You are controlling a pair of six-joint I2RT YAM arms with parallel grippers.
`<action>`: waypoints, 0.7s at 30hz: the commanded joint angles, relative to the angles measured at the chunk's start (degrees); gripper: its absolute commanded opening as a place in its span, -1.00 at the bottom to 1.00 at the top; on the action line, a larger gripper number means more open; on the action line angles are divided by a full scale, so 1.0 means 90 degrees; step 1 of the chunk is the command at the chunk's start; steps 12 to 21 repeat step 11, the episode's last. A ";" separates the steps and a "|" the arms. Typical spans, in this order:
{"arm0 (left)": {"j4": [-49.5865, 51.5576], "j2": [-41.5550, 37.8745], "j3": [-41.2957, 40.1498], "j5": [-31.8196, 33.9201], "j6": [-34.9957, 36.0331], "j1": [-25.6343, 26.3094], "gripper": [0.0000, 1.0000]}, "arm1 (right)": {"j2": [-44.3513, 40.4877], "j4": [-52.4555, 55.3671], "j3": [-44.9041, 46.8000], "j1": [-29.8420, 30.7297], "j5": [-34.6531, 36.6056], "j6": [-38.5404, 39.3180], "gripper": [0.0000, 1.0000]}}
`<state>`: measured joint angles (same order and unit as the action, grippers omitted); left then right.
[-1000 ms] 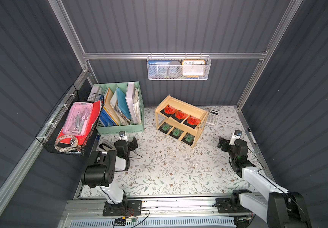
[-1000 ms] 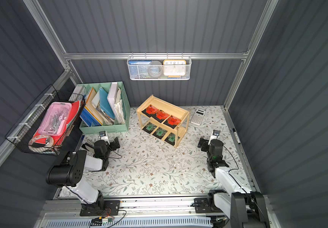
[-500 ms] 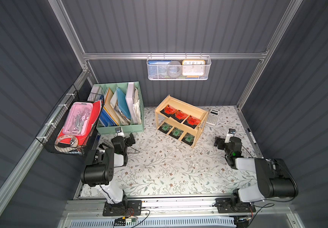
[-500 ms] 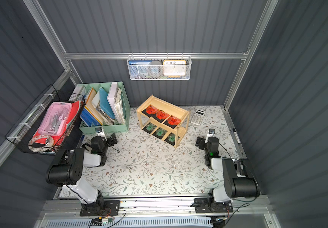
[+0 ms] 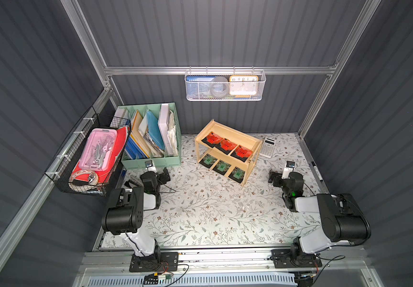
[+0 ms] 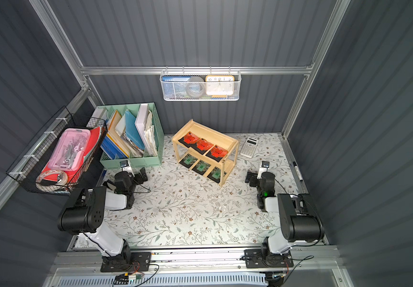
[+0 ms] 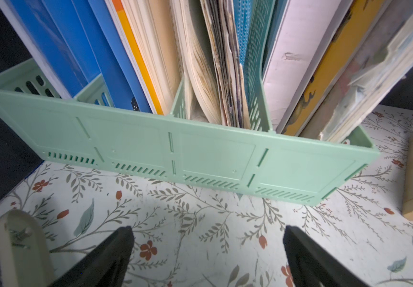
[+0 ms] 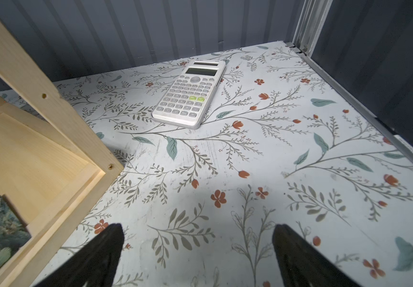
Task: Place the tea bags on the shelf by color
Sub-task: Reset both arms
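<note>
Six tea bags lie flat on the shelf — three red-labelled on the upper board, three green-labelled below, each row running along the shelf's length. I see none on the desk, so the sorting looks done. The right fingers stand apart and empty, near the shelf's end. The left fingers — also apart and empty — face the file box, seemingly farther off.

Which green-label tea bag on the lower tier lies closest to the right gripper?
The green tea bag at the row's end, beside the front post of the shelf and facing the right gripper; the other two sit farther along.
</note>
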<state>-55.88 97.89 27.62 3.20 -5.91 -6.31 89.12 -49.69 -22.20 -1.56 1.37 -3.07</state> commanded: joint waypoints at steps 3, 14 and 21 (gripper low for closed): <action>0.0023 -0.0027 0.0027 0.0025 -0.0082 0.0007 1.00 | 0.0008 -0.0318 -0.0007 -0.0022 -0.0054 0.0068 0.98; 0.0017 -0.0021 0.0035 0.0073 -0.0069 0.0007 1.00 | 0.0059 -0.0464 0.0025 -0.0022 -0.0020 0.0038 0.98; 0.0017 -0.0021 0.0035 0.0073 -0.0069 0.0007 1.00 | 0.0059 -0.0464 0.0025 -0.0022 -0.0020 0.0038 0.98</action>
